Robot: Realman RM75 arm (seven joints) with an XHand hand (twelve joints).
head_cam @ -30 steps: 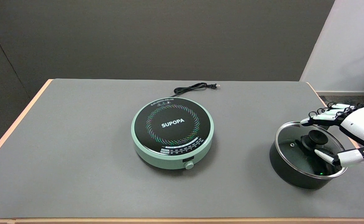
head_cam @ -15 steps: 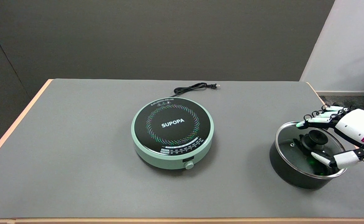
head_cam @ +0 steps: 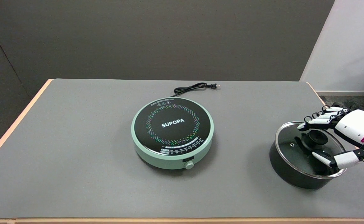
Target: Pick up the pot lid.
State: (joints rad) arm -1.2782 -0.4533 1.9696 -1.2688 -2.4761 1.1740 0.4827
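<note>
Robot hand (head_cam: 340, 137) poised over the pot lid (head_cam: 293, 146), fingers spread and grasping nothing.
The glass lid sits on the black pot (head_cam: 284, 169) at the right end of the grey surface (head_cam: 76, 155); fingers flank its black knob (head_cam: 315, 137). A green hotplate (head_cam: 172, 132) stands mid-surface.

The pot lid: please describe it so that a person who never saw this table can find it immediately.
Start at the green cooktop in the table's middle and look right to the black pot near the edge. The pot lid sits on it: clear glass, metal rim, black knob, with the right hand open around the knob.
</note>
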